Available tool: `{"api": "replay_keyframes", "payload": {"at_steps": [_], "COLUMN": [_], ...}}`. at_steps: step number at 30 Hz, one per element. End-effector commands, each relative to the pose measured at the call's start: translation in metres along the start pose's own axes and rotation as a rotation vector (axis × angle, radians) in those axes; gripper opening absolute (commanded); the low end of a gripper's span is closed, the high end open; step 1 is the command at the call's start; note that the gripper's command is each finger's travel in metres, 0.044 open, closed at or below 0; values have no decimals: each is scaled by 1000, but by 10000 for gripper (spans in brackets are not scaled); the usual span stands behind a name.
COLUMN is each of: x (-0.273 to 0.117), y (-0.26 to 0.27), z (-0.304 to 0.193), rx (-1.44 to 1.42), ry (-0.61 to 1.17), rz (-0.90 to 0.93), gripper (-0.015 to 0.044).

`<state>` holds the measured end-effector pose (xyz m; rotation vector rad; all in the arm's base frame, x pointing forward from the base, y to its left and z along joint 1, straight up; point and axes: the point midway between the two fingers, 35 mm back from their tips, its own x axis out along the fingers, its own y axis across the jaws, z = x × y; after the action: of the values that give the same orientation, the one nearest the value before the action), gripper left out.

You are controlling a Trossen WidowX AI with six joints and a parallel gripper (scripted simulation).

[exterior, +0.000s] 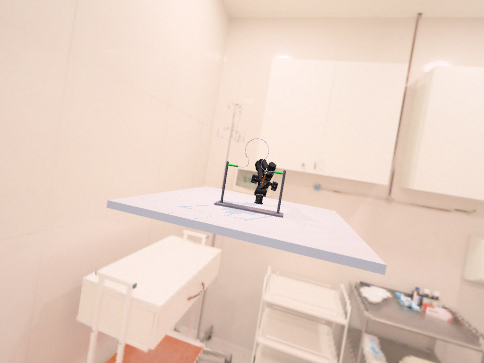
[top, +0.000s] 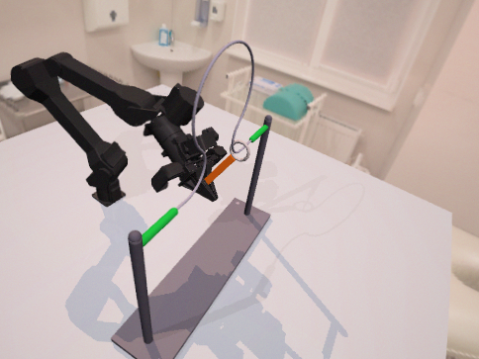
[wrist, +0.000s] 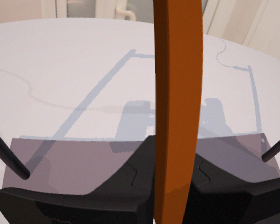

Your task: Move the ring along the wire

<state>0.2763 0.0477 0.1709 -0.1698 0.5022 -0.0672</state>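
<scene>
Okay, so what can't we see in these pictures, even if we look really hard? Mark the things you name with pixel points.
- The silver ring (top: 246, 156): outside the top edge of the wrist view; too small to make out in the exterior view.
- Whether that ring touches the thin grey wire (top: 252, 69) (exterior: 257, 138): they overlap in the top view, so I can't tell.
- The orange handle's (top: 220, 169) (exterior: 264, 179) (wrist: 179, 100) far end: cut off by the wrist view's top edge.

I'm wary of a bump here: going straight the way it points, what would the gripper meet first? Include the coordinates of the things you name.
Probably the flat grey-brown base plate (top: 198, 262) (exterior: 245, 208) (wrist: 95, 160) between the dark posts (top: 141, 292) (top: 256, 173), though the gripper's (top: 211, 187) (exterior: 264, 179) (wrist: 172, 150) line might just clear its edge and reach the white tabletop (top: 376, 272) (exterior: 310, 230) (wrist: 60, 110); depth is unclear.
</scene>
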Motion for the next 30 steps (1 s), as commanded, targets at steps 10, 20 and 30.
{"api": "replay_keyframes", "payload": {"at_steps": [10,20,30], "x": [-3,-6,-8], "y": [23,35,46], "z": [5,6,7], "rx": [87,106,110], "ry": [9,10,10], "rz": [48,59,61], "gripper": [-150,-150,-150]}}
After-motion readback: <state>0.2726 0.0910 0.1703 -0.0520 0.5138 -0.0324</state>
